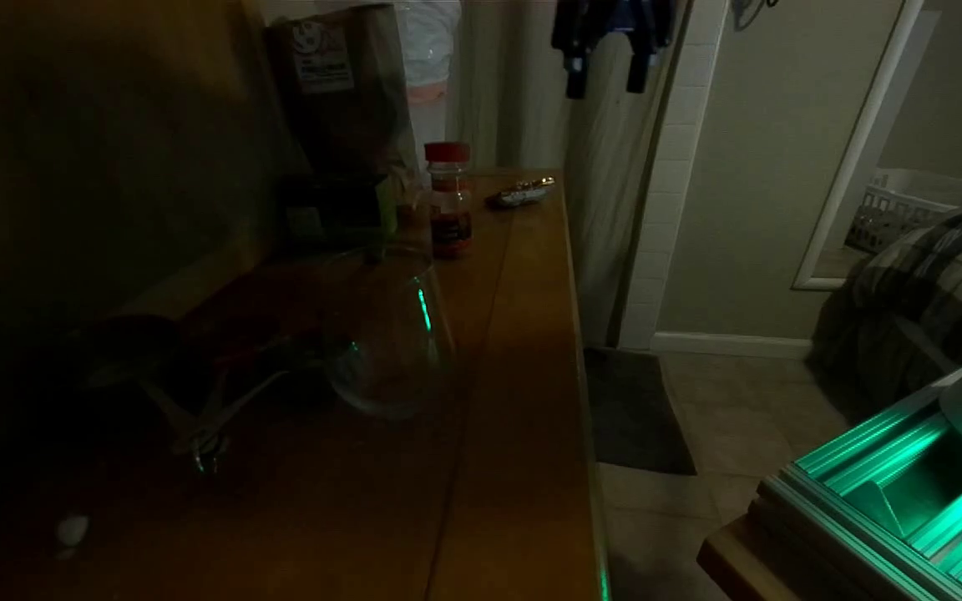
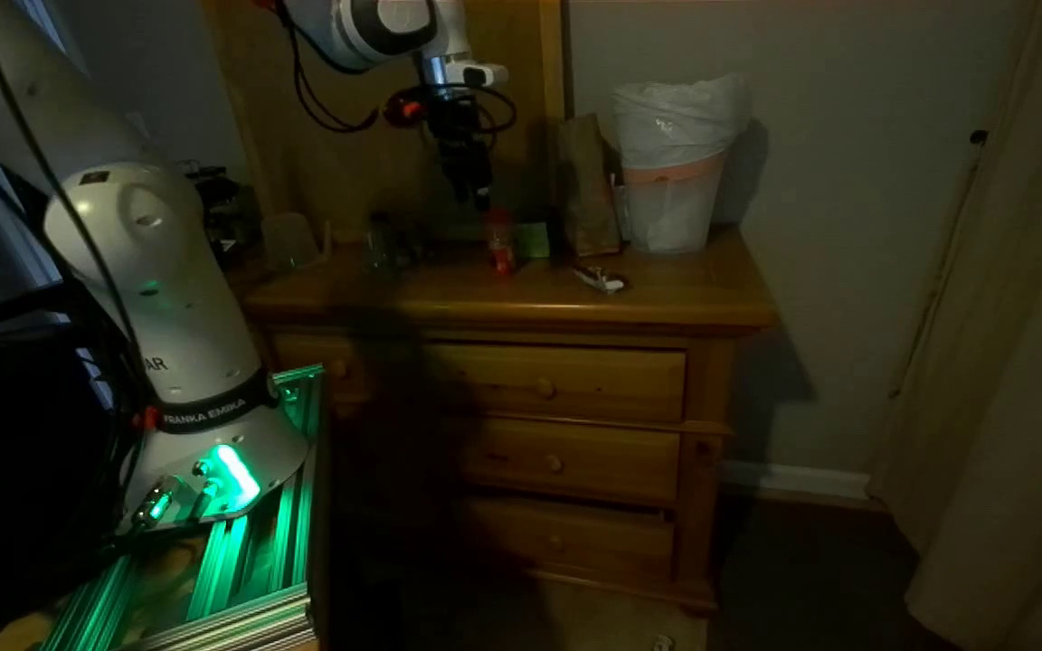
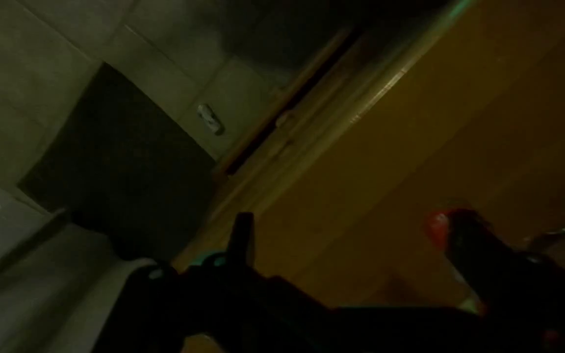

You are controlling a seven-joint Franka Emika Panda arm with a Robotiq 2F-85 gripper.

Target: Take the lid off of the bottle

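Observation:
The small bottle (image 1: 451, 204) stands upright on the wooden dresser top, with a clear upper body and dark reddish contents below. The red lid (image 1: 448, 152) sits on top of it. In an exterior view the bottle (image 2: 502, 251) and its lid (image 2: 499, 217) are dim, just below my gripper (image 2: 474, 194). My gripper (image 1: 606, 82) hangs above the dresser with its two fingers apart and nothing between them. In the wrist view the gripper (image 3: 351, 218) is wide open. The lid (image 3: 438, 228) is partly hidden behind the right-hand finger there, and the bottle body is mostly hidden.
A clear glass vessel (image 1: 389, 351) stands on the dresser (image 1: 523, 401). A brown paper bag (image 1: 347, 92), a dark box with a green side (image 1: 335, 209) and a shiny wrapper (image 1: 524, 194) are near the bottle. A lined trash bin (image 2: 673, 194) stands at the back.

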